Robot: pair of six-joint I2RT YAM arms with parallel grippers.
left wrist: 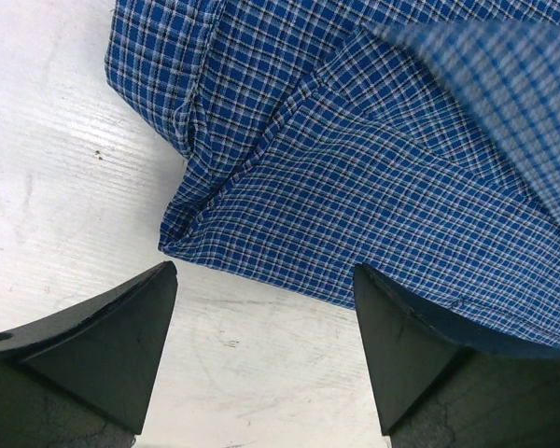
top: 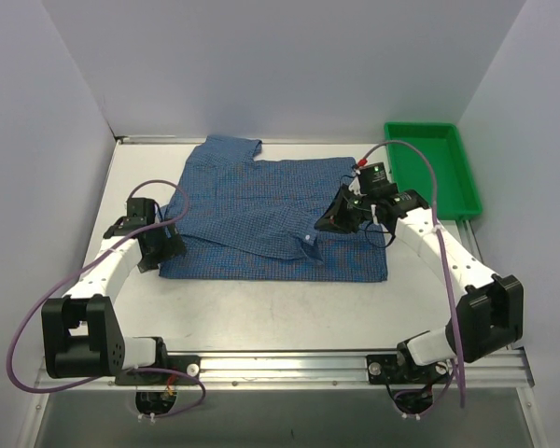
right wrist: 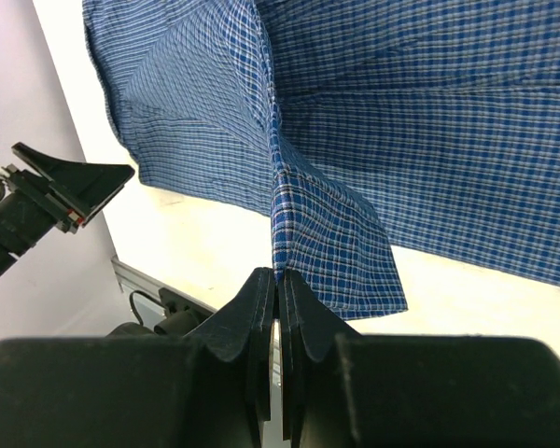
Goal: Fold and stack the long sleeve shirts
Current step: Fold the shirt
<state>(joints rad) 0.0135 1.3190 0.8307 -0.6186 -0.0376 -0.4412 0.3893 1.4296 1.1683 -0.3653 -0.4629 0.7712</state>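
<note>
The right gripper (right wrist: 277, 278) has its two fingers pressed flat together, and a narrow fold of the blue checked shirt (right wrist: 401, 112) is pinched between the tips. From that pinch the cloth rises as a taut ridge straight away from the fingers. A loose flap hangs just to the right of them. Beyond the tips the rest of the shirt spreads wide over the pale table (right wrist: 196, 238).

The left gripper (left wrist: 264, 275) is released, its fingers (left wrist: 103, 345) spread well apart with nothing between them. Bare table (left wrist: 56, 140) lies in the gap. A folded corner of the shirt (left wrist: 373, 159) sits just past the tips, nearer the left-hand finger than the right-hand one. The cloth edge runs close over that right-hand finger; I cannot tell whether it touches.

In the top view the left gripper (top: 161, 245) sits at the shirt's near left edge. The right gripper (top: 329, 222) is over the garment's right half, a sleeve end with a white button just ahead of its tips. The shirt (top: 252, 201) lies mostly flat in the middle of the table (top: 261, 313), reaching from both grippers toward the far wall. A green tray (top: 434, 173) sits behind the right gripper, at the table's far right corner, apart from the cloth.
</note>
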